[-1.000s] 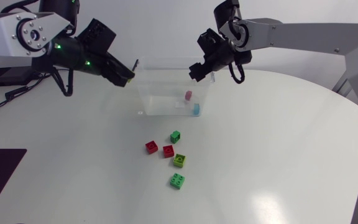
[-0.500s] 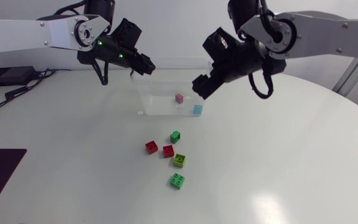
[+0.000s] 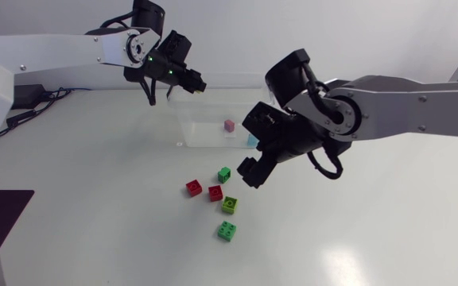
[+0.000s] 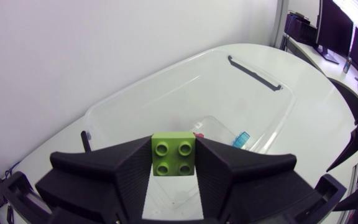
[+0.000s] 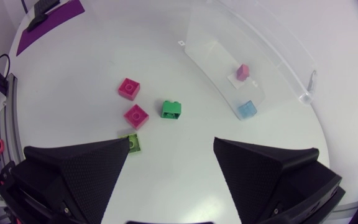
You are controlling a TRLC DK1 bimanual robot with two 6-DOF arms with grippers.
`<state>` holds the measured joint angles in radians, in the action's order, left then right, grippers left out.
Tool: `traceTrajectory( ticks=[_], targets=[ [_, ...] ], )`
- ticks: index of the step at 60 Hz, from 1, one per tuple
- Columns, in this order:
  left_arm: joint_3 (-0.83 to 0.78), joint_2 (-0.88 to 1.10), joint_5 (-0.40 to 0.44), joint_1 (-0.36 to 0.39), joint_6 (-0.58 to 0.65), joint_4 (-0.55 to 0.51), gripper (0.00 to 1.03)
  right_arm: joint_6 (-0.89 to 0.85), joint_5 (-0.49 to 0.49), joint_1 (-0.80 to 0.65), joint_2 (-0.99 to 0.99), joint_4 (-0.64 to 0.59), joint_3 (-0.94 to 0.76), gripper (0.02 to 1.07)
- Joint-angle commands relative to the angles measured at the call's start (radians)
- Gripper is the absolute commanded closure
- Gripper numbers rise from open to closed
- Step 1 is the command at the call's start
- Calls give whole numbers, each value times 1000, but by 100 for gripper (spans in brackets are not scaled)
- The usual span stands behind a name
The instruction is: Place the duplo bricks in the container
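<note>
A clear plastic container [image 3: 213, 111] stands at the table's back middle with a pink brick [image 3: 229, 125] and a blue brick [image 5: 247, 110] inside. My left gripper [image 3: 196, 83] hangs over its back left corner, shut on a lime green brick [image 4: 174, 154]. My right gripper [image 3: 251, 171] is open, low over the table just in front of the container. Ahead of it lie a dark green brick [image 5: 171, 109], two red bricks [image 5: 128, 88] [image 5: 135, 116] and a lime brick [image 5: 132, 143] partly behind one finger.
Another green brick [image 3: 227, 230] lies nearest the front, apart from the cluster. A dark mat [image 3: 6, 214] sits at the table's left edge. The white table [image 3: 372, 222] stretches wide to the right and front.
My left arm carried the lime brick rightward to above the container. My right arm came away from the container and down toward the loose bricks, its fingers spreading wider.
</note>
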<state>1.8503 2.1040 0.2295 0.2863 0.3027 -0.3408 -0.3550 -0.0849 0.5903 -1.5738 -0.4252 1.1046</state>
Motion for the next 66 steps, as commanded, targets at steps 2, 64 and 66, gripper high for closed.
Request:
traceTrajectory(
  ticks=[2, 64, 66],
  targets=[
    [76, 53, -9, -3, -42, 5, 68, 11, -6, 11, -74, 28, -8, 10],
    [-323, -506, -29, 2, 90, -144, 5, 70, 45, 8, -509, -7, 325, 10],
    [-341, -516, -29, 4, 102, -150, 5, 70, 45, 6, -517, -14, 333, 10]
  ],
)
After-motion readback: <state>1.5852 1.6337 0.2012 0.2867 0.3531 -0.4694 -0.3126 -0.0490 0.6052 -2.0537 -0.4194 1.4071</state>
